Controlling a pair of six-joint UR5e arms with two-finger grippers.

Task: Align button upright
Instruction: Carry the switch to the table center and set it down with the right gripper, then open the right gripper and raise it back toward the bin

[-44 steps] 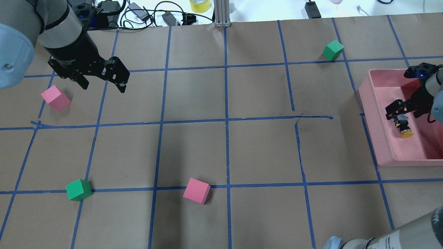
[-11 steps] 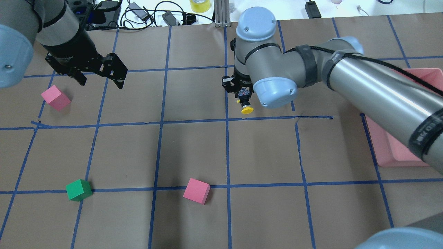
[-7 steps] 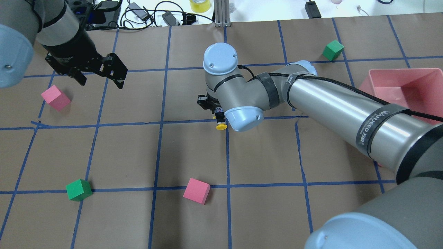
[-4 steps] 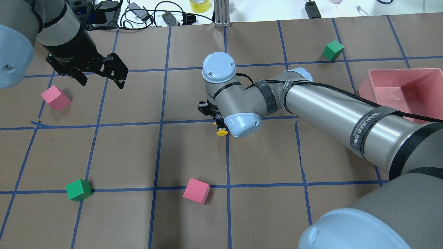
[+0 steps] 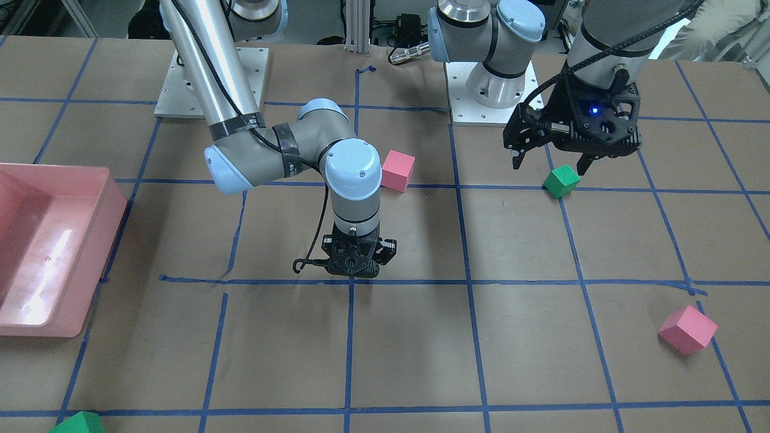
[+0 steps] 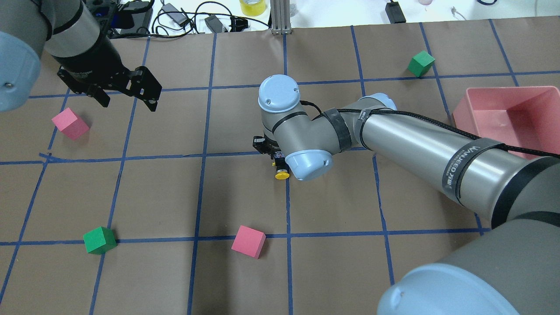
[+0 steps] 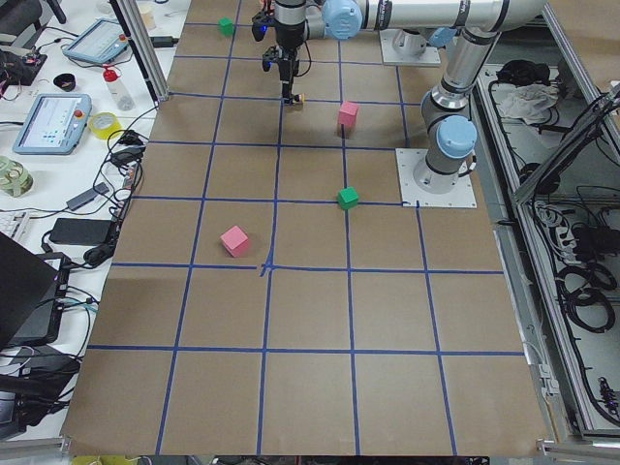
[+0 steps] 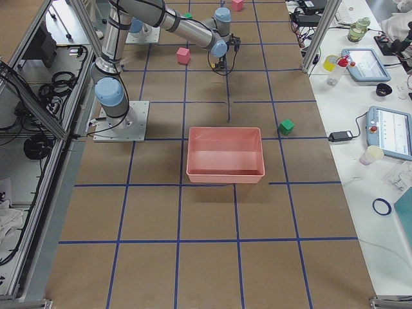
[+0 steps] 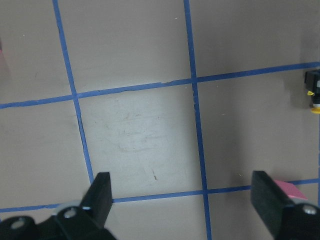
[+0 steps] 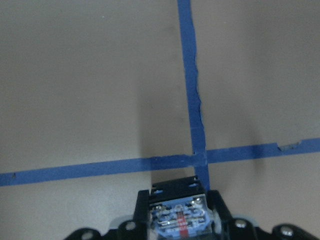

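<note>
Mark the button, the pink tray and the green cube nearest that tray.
button (image 6: 282,175), overhead view, on its yellow cap.
pink tray (image 6: 490,104), overhead view, on its far inner wall.
green cube (image 6: 421,61), overhead view, on its top face.

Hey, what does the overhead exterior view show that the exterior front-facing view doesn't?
Only overhead exterior: the button, its yellow cap sticking out from under the right arm, and a yellow tape roll past the table's far edge.
Only exterior front-facing: the arms' base plates; there the button is hidden behind the right gripper.
Both: that gripper low near a blue tape crossing, the left gripper open and empty, the pink bin, pink cubes and green cubes.
</note>
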